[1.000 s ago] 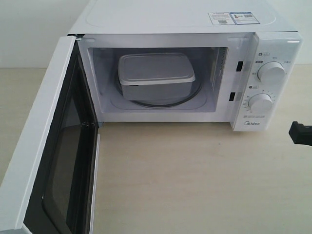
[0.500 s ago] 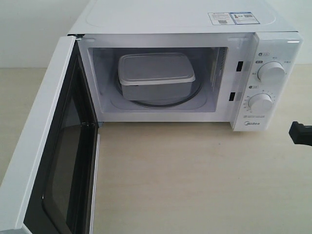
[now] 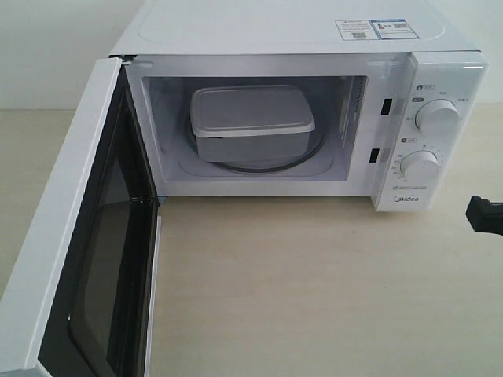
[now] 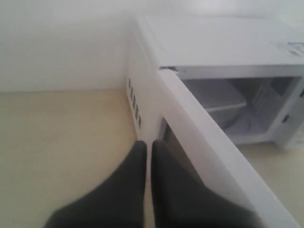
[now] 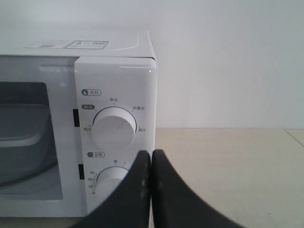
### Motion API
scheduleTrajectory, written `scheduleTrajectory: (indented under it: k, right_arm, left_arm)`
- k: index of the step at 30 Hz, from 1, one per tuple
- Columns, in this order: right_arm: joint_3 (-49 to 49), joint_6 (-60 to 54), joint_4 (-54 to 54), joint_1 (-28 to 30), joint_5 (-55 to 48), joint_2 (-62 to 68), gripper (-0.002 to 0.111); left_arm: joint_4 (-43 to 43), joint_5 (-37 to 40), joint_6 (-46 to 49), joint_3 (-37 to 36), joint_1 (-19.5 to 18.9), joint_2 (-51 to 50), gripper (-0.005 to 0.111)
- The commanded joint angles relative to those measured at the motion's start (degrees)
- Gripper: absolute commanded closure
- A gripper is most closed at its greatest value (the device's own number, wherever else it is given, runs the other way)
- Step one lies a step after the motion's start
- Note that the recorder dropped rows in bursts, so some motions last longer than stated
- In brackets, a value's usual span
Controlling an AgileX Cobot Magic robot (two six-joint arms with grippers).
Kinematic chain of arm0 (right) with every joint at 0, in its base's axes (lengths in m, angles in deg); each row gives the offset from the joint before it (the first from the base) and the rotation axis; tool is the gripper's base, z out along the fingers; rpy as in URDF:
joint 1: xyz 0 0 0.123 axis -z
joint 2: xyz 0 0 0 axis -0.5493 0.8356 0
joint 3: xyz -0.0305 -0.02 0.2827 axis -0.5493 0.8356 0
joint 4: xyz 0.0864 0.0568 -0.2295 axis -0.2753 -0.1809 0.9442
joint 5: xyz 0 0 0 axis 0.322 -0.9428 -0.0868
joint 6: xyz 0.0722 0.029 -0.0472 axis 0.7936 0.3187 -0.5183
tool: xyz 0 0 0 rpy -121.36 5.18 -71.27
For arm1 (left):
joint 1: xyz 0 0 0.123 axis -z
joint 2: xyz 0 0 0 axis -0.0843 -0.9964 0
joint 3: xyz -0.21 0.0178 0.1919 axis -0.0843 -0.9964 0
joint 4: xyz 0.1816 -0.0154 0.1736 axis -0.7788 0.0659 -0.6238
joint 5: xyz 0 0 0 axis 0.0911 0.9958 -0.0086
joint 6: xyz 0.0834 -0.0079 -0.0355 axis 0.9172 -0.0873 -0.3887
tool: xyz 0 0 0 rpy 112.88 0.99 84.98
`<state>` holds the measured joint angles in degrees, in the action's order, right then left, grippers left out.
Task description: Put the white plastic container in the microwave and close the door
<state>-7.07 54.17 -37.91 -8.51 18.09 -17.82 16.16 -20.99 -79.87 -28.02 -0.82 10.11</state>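
Observation:
The white plastic container (image 3: 250, 119) sits inside the microwave (image 3: 291, 35) on the glass turntable, lid on; the left wrist view shows the container (image 4: 219, 100) too. The door (image 3: 75, 236) stands wide open, swung out to the left, its black inner frame facing the cavity. My left gripper (image 4: 148, 147) is shut and empty, out beyond the door's (image 4: 209, 142) outer face, well away from the hinge. It does not show in the exterior view. My right gripper (image 5: 151, 156) is shut and empty, in front of the dial panel's right edge; only a black tip of the right gripper (image 3: 484, 214) shows at the exterior view's right edge.
The microwave's two round dials (image 3: 437, 116) sit on the right panel, with a label sticker (image 3: 371, 29) on top. Light wooden tabletop (image 3: 314, 290) stretches in front of the microwave. A white wall stands behind.

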Motion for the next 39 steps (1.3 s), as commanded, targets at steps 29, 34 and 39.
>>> scheduleTrajectory:
  k: [29,34,39]
  right_arm:
    - [-0.3,-0.4,0.0,0.2,1.2,-0.4,0.108]
    - [-0.3,-0.4,0.0,0.2,1.2,-0.4,0.108]
    - [-0.3,-0.4,0.0,0.2,1.2,-0.4,0.108]
  left_arm:
    - [11.3,29.2,11.6,10.9,0.0,-23.6,0.102]
    - [13.0,29.0,14.0,10.9,0.0,-23.7,0.102]
    - [17.7,29.5,21.1,10.9,0.0,-24.2,0.102]
